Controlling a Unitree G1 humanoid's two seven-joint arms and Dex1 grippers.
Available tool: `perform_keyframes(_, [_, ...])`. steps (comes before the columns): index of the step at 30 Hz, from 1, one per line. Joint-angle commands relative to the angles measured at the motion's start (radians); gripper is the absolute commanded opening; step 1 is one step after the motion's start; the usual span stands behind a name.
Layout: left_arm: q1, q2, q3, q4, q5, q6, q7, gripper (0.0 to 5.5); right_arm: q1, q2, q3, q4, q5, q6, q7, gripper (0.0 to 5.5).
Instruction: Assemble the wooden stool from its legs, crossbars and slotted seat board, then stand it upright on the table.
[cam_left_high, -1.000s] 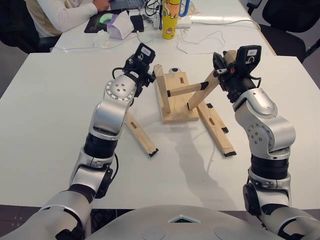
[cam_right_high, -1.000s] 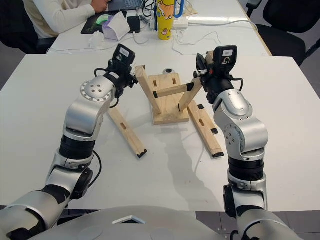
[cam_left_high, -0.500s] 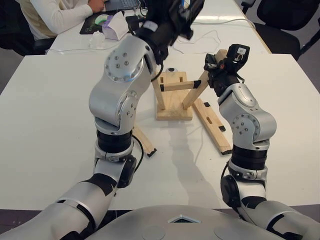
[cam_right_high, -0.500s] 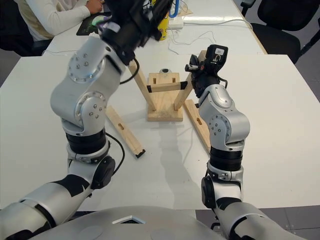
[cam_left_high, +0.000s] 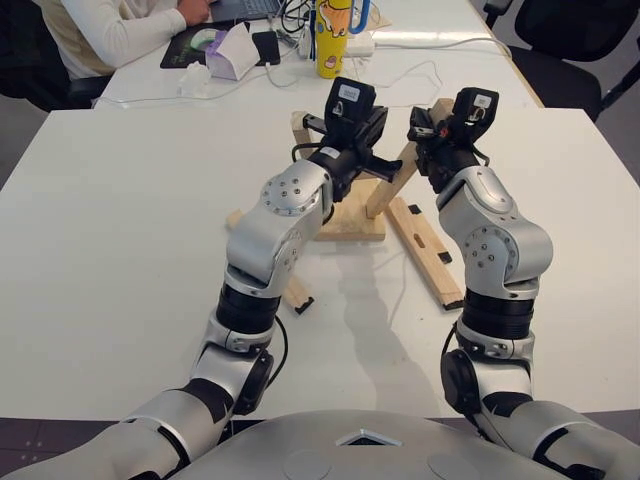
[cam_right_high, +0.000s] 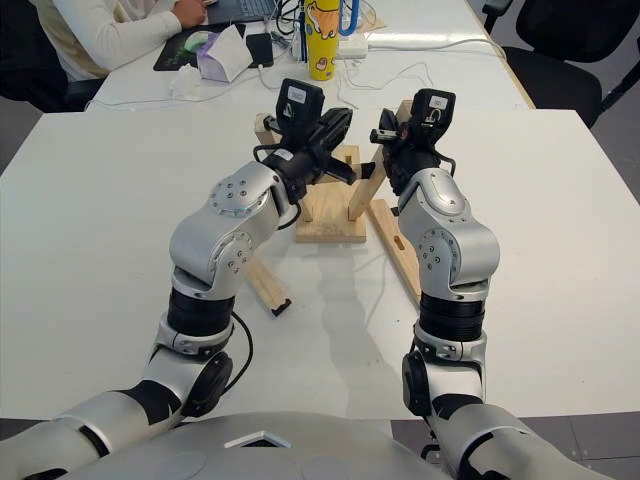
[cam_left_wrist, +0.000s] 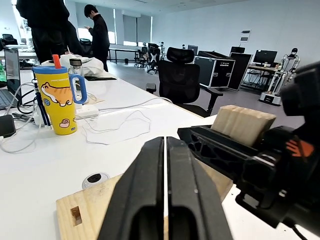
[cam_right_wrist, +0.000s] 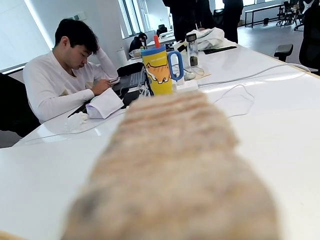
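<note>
The slotted seat board (cam_left_high: 350, 222) lies flat mid-table with two legs standing in it. The left leg's top (cam_left_high: 298, 122) shows behind my left arm. My right gripper (cam_left_high: 432, 128) is shut on the upper end of the slanting right leg (cam_left_high: 385, 195), which looms close in the right wrist view (cam_right_wrist: 175, 165). My left gripper (cam_left_wrist: 165, 142) is shut with its fingers pressed together, hovering over the seat board (cam_left_wrist: 90, 210) between the two legs and hiding the crossbar. A loose leg (cam_left_high: 430, 250) lies right of the board. Another (cam_left_high: 296, 296) lies partly under my left arm.
A yellow cup (cam_left_high: 332, 40), cables and a white tissue box (cam_left_high: 238, 52) sit on the adjoining table behind. A person in white (cam_right_wrist: 65, 80) works there at a laptop. A round grommet (cam_left_wrist: 94, 177) sits just beyond the board. Bare tabletop (cam_left_high: 110, 220) spreads to both sides and in front.
My left arm swung up high over the stool, then came down with its shut gripper between the legs above the seat board. The right gripper kept its hold on the leg.
</note>
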Motion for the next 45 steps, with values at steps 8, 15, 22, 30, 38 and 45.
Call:
perform_keyframes(8, [0.027,-0.023,-0.044,0.064,0.021,-0.046,0.001,0.0,0.07,0.016,0.003,0.039,-0.02,0.095,-0.004,1.0])
perform_keyframes(15, [0.027,0.008,-0.116,0.047,0.01,-0.06,-0.104,0.0,0.078,0.028,0.003,0.025,-0.024,0.103,-0.004,1.0])
perform_keyframes(22, [0.011,0.016,-0.054,0.23,0.051,-0.129,-0.077,0.0,0.07,0.039,-0.003,0.028,-0.023,0.105,-0.003,1.0])
perform_keyframes(30, [0.053,0.01,-0.045,0.393,0.083,-0.123,-0.058,0.0,0.067,0.043,-0.013,0.019,-0.022,0.111,-0.001,1.0])
perform_keyframes(38, [0.062,0.031,-0.07,0.341,0.08,-0.081,-0.098,0.0,0.062,0.049,-0.014,0.023,-0.028,0.113,-0.003,1.0])
perform_keyframes(45, [-0.047,-0.016,0.051,0.181,0.045,-0.277,-0.059,0.0,0.059,0.051,-0.019,0.027,-0.03,0.105,-0.001,1.0])
